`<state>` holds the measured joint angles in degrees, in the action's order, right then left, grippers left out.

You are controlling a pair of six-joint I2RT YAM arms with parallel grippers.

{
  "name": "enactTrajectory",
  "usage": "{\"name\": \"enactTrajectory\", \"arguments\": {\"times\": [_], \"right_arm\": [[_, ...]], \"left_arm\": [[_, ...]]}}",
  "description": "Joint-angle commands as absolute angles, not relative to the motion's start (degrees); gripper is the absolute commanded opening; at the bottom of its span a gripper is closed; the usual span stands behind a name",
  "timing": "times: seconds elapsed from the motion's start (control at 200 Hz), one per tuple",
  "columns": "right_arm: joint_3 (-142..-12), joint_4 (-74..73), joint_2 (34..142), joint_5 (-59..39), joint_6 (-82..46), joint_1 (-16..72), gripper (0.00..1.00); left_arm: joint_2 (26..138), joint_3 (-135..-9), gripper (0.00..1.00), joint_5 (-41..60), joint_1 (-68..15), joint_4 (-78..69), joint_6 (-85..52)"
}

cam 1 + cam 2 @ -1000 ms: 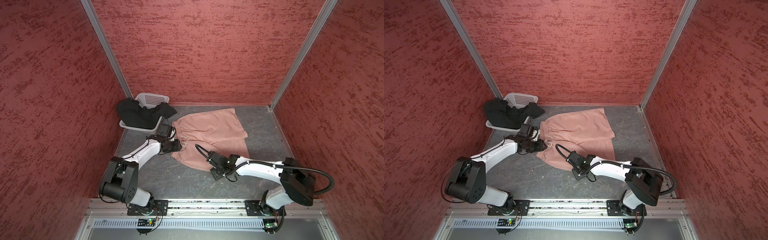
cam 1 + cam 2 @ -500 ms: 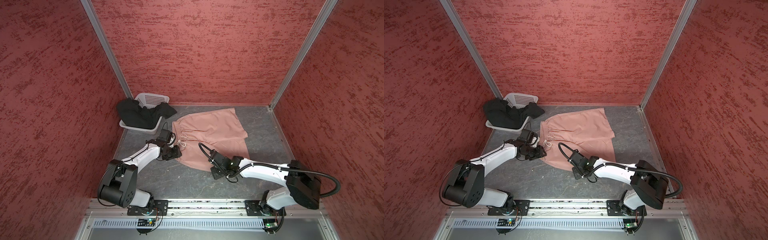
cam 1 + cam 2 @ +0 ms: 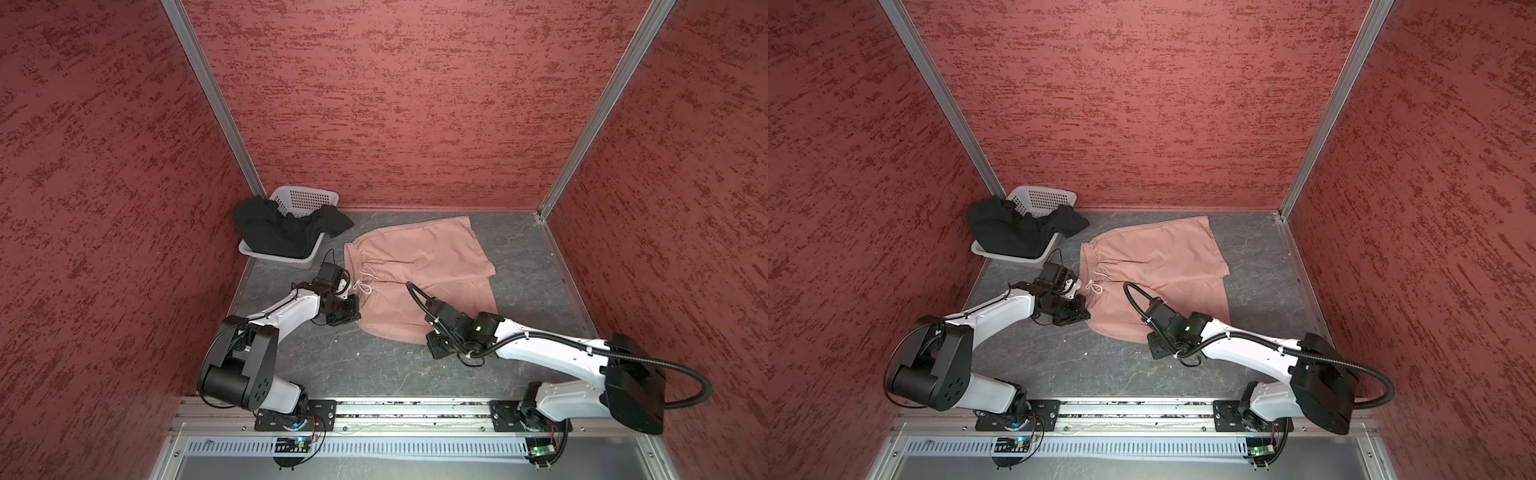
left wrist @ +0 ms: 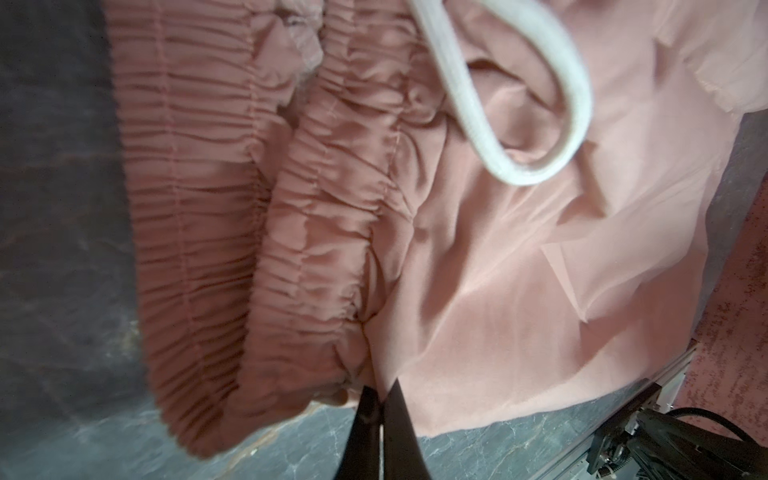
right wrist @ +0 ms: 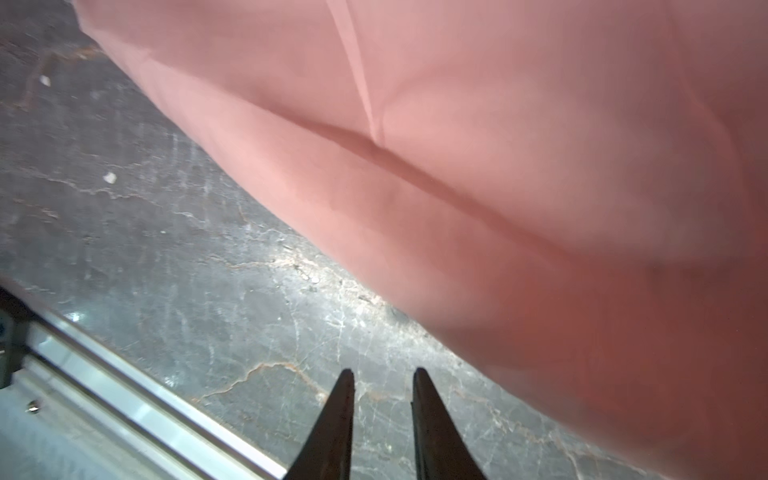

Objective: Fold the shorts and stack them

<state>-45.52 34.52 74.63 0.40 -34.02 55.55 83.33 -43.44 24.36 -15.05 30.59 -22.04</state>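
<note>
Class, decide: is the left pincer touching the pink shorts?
Touching. The left wrist view shows the left pincer shut on the pink shorts at the waistband's end.

Soft even light, wrist views seemingly blurred

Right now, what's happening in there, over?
Left gripper shut on pink shorts, waistband corner. Right gripper open, empty, beside their edge. Black shorts heaped in basket. Nothing in the way.

Drawstring shorts [image 3: 419,266] flat on table [image 3: 353,365], right of corner basket [image 3: 308,192] with second shorts [image 3: 274,228] inside.
</note>
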Motion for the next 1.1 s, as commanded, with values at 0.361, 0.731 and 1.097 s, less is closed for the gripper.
{"name": "enactTrajectory", "arguments": {"times": [0.361, 0.731, 1.097], "right_arm": [[-33.79, 40.37, 59.32, -3.39, -47.18, 32.50, 0.51], [-30.58, 50.44, 44.56, -0.52, -57.77, 23.68, 0.69], [-25.14, 49.53, 42.48, -0.17, -63.80, 22.43, 0.76]], "left_arm": [[67.12, -37.67, 0.72, 22.36, -14.59, 35.69, -27.74], [63.30, -34.27, 0.99, 19.20, -13.30, 28.41, -34.44], [65.68, -30.88, 0.99, 18.60, -12.01, 22.03, -34.90]]}}
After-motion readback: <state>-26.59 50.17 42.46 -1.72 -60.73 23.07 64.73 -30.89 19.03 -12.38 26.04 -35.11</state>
